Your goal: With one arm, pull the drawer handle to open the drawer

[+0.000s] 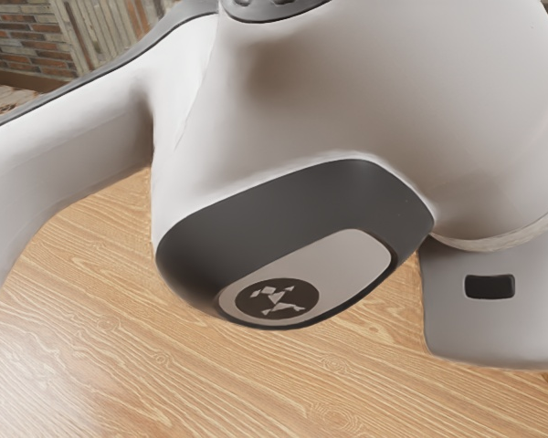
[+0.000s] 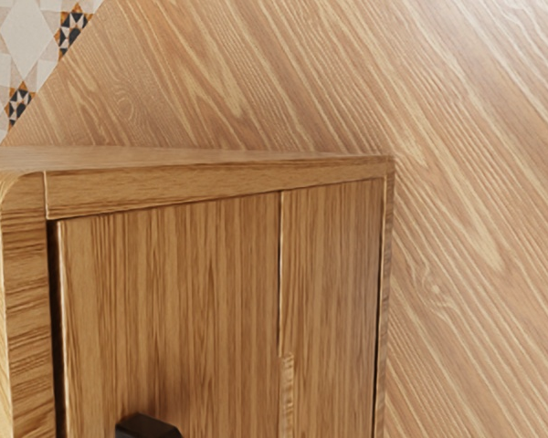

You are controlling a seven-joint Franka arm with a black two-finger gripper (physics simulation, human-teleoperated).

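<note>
1. Brick wall [image 1: 18,36] closes the room behind a pale wooden counter [image 1: 119,365], and the white arm [image 1: 347,119] bulks close in the exterior view, covering whatever lies beyond it.
2. Whether the end effector is wide or narrow, I cannot tell.
3. Just under the hand, the wrist view catches a small black handle [image 2: 146,427], or so I take it; too little of it shows to be sure.
4. It sits on the drawer front [image 2: 164,310], which lies flush in its frame and looks shut, so the pull is not yet done.
5. Around that is the wooden cabinet [image 2: 210,173], standing on the counter, with patterned tiled floor [image 2: 18,55] past the counter's far edge.
6. What could go wrong, as I judge it:
   - The hand looks off to one side of the handle, so closing from here could catch only an end and slip off.
   - Pressing in askew could jam against the panel.
   - A pull not in line with the drawer's travel could drag the whole cabinet across the counter.
</note>
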